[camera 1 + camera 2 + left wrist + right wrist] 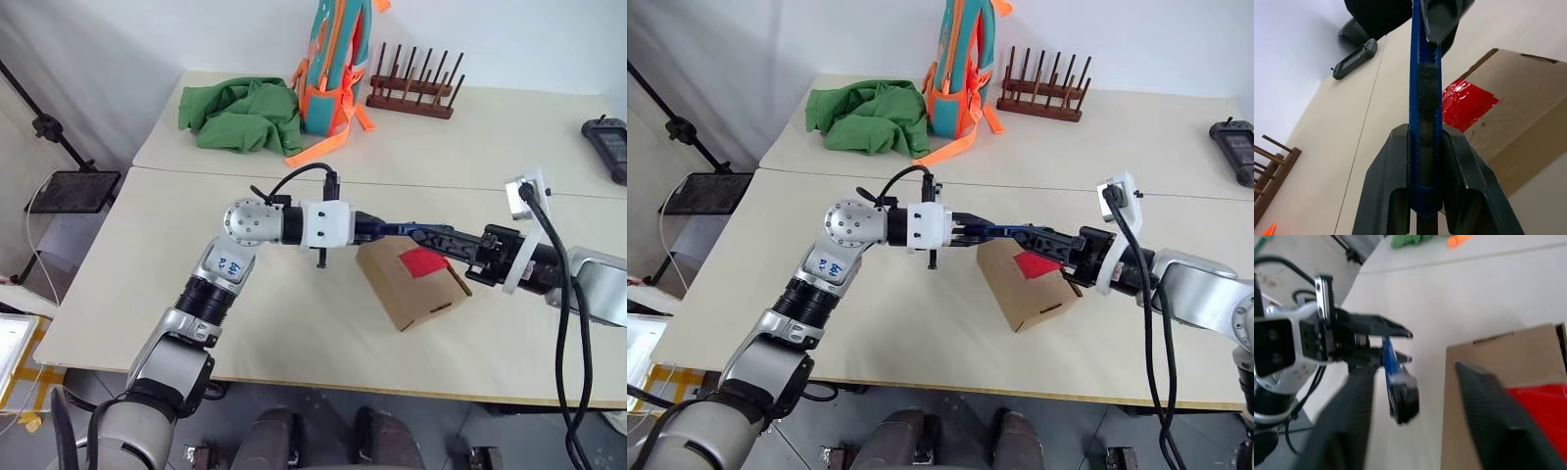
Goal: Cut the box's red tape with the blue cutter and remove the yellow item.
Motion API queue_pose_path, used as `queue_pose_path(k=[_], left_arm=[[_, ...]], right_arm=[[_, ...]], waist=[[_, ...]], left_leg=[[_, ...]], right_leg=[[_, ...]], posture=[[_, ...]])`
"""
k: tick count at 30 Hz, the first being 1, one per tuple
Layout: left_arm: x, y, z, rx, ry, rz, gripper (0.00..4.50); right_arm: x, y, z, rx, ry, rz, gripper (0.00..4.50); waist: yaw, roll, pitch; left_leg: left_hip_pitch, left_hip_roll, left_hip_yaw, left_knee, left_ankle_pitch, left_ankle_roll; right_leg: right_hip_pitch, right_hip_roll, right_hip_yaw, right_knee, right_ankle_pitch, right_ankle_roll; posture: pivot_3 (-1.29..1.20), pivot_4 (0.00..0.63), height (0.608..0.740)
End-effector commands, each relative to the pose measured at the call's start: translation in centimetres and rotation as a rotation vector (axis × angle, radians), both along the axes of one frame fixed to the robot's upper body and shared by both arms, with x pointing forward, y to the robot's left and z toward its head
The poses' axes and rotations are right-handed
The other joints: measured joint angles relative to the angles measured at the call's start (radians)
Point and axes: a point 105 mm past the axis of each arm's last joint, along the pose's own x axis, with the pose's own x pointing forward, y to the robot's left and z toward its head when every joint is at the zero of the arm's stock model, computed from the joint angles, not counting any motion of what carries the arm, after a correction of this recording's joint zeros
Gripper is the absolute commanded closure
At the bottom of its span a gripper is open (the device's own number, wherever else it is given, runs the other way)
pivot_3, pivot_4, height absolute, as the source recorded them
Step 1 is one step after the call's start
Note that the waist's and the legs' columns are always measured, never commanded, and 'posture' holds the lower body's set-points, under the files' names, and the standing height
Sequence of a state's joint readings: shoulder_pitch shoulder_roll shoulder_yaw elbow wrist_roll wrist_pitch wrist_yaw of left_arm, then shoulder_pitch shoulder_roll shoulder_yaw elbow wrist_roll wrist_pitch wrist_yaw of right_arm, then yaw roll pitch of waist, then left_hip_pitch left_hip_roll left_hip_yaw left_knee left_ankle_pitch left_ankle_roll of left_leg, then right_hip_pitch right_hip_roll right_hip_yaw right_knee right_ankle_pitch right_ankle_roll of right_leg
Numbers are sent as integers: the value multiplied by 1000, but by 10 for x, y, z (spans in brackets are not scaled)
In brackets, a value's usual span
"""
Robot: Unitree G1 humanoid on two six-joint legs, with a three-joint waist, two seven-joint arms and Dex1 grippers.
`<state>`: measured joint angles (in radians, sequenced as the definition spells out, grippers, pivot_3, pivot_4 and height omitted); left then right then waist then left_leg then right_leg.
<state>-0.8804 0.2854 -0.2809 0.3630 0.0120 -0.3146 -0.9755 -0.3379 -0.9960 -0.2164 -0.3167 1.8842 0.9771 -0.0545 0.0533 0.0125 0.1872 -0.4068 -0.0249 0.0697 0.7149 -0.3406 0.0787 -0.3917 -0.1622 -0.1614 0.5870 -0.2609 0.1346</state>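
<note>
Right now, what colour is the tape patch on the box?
Bright red tape on the brown box; clearest in the left wrist view.

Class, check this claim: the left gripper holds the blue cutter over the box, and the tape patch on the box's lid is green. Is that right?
Not quite. The tape on the box is red, not green, as the left wrist view shows. The rest holds: the left gripper holds the blue cutter over the box.

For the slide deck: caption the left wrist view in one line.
Left tool shut on the blue cutter, held above the box beside its red tape.
</note>
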Motion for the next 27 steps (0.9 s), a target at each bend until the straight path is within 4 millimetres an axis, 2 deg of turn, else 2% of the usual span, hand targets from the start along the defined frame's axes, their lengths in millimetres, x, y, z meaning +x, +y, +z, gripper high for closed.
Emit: queue_pose_path(k=[1, 10, 27], left_arm=[[-4, -2, 9, -13, -53, -21, 4039], [-6, -1, 7, 3, -66, -43, 4039], [-7, 0, 6, 5, -79, -46, 4039]], right_arm=[[-3, -1, 9, -9, -22, 20, 2898], [-8, -1, 11, -22, 11, 102, 2898], [-3, -2, 11, -29, 30, 143, 2898]], waist=[[0, 0, 0], [0, 0, 0], [-2, 0, 0]], left_leg=[[0, 0, 0, 0, 0, 0], [0, 0, 0, 0, 0, 0], [0, 0, 0, 0, 0, 0]], right_leg=[[0, 0, 0, 0, 0, 0], [0, -1, 0, 0, 0, 0], [0, -2, 1, -1, 0, 0]], posture=[[0, 150, 740], [0, 150, 740], [0, 150, 740]])
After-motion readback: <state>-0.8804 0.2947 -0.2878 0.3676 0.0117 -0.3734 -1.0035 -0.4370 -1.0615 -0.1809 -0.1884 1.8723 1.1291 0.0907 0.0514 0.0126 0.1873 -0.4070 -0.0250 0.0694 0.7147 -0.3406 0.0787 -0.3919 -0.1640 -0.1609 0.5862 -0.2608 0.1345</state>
